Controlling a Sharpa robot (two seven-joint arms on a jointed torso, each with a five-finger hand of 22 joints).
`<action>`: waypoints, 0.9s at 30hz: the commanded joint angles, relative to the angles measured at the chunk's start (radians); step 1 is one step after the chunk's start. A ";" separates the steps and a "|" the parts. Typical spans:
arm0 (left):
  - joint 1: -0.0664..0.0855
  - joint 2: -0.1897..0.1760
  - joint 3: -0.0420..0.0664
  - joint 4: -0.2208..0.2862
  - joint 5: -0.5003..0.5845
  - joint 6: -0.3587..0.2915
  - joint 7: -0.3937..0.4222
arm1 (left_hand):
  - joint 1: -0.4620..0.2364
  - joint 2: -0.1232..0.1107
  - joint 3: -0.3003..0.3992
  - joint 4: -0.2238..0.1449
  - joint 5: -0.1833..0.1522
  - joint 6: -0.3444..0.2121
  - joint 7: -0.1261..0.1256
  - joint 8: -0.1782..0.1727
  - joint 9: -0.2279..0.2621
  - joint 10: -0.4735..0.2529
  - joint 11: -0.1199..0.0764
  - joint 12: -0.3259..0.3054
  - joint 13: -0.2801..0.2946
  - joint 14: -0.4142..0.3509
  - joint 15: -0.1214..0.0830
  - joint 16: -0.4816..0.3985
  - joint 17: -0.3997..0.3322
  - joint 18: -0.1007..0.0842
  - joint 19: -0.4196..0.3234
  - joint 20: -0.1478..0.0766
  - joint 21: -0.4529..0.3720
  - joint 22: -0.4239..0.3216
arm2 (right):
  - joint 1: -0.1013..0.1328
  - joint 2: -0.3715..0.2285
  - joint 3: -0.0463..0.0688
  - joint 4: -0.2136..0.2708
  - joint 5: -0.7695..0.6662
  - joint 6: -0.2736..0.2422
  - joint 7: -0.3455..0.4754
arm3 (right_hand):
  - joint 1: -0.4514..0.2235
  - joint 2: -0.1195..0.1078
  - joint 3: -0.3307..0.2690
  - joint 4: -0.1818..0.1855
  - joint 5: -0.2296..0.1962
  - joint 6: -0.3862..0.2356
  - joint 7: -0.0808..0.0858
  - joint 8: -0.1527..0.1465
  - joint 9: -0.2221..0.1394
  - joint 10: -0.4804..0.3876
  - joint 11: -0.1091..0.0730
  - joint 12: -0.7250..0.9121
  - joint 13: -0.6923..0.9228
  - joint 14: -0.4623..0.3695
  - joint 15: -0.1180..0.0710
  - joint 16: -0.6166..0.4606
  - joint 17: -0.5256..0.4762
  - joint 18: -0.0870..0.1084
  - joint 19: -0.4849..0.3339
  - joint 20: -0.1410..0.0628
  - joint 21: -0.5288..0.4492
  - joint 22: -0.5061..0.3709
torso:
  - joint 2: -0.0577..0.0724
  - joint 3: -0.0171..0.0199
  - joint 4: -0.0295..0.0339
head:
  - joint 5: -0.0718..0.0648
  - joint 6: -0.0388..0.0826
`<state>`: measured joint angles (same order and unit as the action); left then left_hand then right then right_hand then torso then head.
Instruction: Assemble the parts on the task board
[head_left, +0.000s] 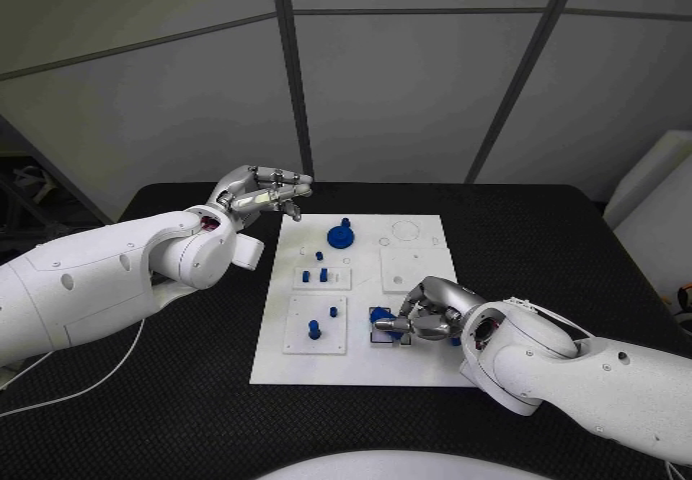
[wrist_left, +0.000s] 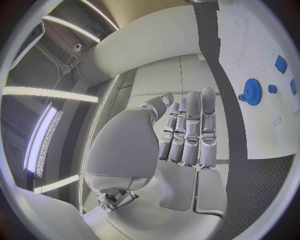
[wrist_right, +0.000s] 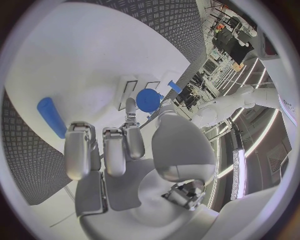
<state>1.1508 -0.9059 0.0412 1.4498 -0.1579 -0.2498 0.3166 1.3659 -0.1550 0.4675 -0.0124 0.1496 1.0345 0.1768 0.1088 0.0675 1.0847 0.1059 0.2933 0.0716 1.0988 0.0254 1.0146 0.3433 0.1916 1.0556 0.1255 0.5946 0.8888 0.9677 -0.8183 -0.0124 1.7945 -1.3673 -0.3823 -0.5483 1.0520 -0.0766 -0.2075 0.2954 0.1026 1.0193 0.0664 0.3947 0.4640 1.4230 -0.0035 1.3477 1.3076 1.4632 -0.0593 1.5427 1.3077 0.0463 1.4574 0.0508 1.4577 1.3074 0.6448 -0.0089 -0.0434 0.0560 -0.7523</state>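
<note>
Black bench (head_left: 548, 250) under grey wall panels, carrying the white task board (head_left: 418, 370) at the middle of the frame. Left hand (head_left: 267, 192) raised at upper left of centre in the head view, just off the board's top-left corner, fingers straight and side by side, holding nothing. Right hand (head_left: 428, 312) low at centre right, resting over the board's lower right part, fingers curled down around a blue part (head_left: 384, 322); grip on it looks likely, though contact hidden beneath the fingers. Blue gear (head_left: 340, 237) lying flat near the board's top middle, seen again in the left wrist view. Small blue pegs (head_left: 313, 273) standing in a narrow oblong plate left of centre, two more pegs (head_left: 323, 320) in the square plate below it. Empty-looking white square plate (head_left: 402, 268) right of the pegs. In the right wrist view, a blue cylinder (wrist_right: 50, 116) lying on the white board beside the curled fingers (wrist_right: 81, 150).
</note>
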 joint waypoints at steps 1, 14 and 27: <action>0.001 0.000 0.001 0.002 0.003 0.011 0.010 | -0.003 0.005 -0.002 0.001 0.007 -0.003 0.002 0.004 -0.001 -0.007 0.003 0.005 -0.001 -0.004 0.005 -0.002 -0.001 -0.009 -0.001 0.003 -0.007 -0.001 | 0.001 0.001 0.000 -0.001 0.007 0.002 0.003 | -0.015 -0.012 0.015 0.001 -0.008 -0.010 0.002 0.006 0.005 -0.019 0.001 -0.031 0.015 0.091 -0.004 -0.006 0.189 -0.003 -0.011 0.001 -0.009 0.109 | 0.000 0.0000 0.0000 | 0.001 -0.004; 0.001 0.000 0.001 0.000 0.003 0.015 0.010 | -0.002 0.006 -0.002 0.001 0.007 -0.003 0.002 0.005 -0.001 -0.007 0.003 0.005 -0.001 -0.003 0.005 -0.002 -0.001 -0.008 0.000 0.003 -0.007 -0.002 | 0.001 -0.010 0.000 0.028 0.003 -0.017 0.033 | -0.049 -0.020 0.037 0.001 -0.007 -0.008 0.000 0.014 0.018 -0.011 0.000 -0.029 0.022 0.092 -0.005 -0.005 0.193 -0.004 -0.008 0.001 -0.007 0.113 | 0.000 0.0005 -0.0003 | 0.000 -0.003; 0.001 0.000 0.001 -0.002 0.003 0.014 0.011 | -0.004 0.006 -0.004 0.002 0.006 -0.003 0.002 0.005 0.000 -0.007 0.003 0.006 -0.001 -0.002 0.005 -0.001 -0.001 -0.008 0.001 0.003 -0.008 -0.003 | 0.001 -0.031 0.000 0.054 -0.009 0.016 0.035 | -0.056 0.006 0.051 -0.001 0.035 0.001 -0.006 0.024 0.030 0.003 -0.006 -0.016 0.037 0.094 -0.009 -0.001 0.201 -0.007 0.000 -0.003 0.001 0.123 | -0.001 0.0004 0.0000 | -0.002 -0.001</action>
<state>1.1504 -0.9065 0.0412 1.4476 -0.1576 -0.2464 0.3163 1.3659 -0.1550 0.4675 -0.0124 0.1495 1.0345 0.1768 0.1088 0.0675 1.0847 0.1059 0.2933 0.0716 1.0989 0.0254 1.0146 0.3436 0.1916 1.0556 0.1255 0.5907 0.8870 0.9675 -0.8485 -0.0130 1.8453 -1.3669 -0.3819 -0.5247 0.9932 -0.0797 -0.1621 0.2968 0.1340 1.0194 0.0660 0.4151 0.4938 1.4205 -0.0072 1.3280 1.3076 1.4668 -0.0628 1.5418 1.3075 0.0462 1.4517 0.0506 1.4542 1.3074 0.6436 -0.0081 -0.0450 0.0550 -0.7541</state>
